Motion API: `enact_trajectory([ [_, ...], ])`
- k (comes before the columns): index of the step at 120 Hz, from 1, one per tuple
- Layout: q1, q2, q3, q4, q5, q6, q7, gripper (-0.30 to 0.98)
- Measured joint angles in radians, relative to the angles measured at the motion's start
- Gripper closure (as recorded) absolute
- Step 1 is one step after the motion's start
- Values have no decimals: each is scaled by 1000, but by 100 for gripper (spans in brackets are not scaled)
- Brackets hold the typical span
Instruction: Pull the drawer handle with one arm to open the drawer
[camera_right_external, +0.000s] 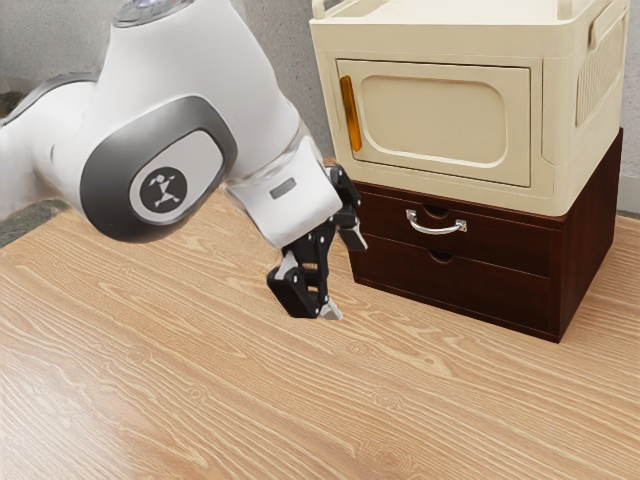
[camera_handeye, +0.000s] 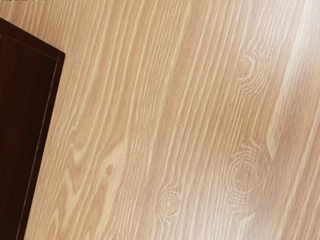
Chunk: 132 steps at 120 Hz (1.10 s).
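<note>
In the exterior view the hand (camera_right_external: 344, 276) hangs over the desk (camera_right_external: 200, 380), its two fingers spread with nothing between them. The silver handle (camera_right_external: 436, 226) sits on the front of the upper drawer (camera_right_external: 510, 246), which looks fully closed, in a dark chest (camera_right_external: 592, 250) near the desk's far edge. Above it rests a cream cabinet (camera_right_external: 560, 120) with an orange pull (camera_right_external: 350, 113); that one is best left alone. The step in hand is the approach: bring the hand level with the handle and square to the drawer front, then turn it so one finger passes above the bar and the other below. Come in straight, slowly, and close only once the bar lies well inside the fingers, because a grip at the very tips would probably slip. Watch the cream cabinet's lower edge, as the upper finger or the knuckles could knock it. Then draw straight out, away from the front, with no lift or sideways drift; a slanted pull may jam the drawer or drag the chest along the desk.

In the wrist view a dark corner (camera_handeye: 35, 75), likely the chest's, borders the desk's wood, so the hand probably needs re-aiming towards the handle before it moves in
</note>
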Motion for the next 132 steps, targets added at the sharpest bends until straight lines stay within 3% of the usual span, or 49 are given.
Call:
enact_trajectory([
  [15,-4,46,-44,6,60,35,-26,12],
  [54,-6,210,-51,42,140,156,-73,22],
  [101,-3,389,-14,189,240,244,-87,22],
  [132,-27,459,1,275,259,258,-84,22],
])
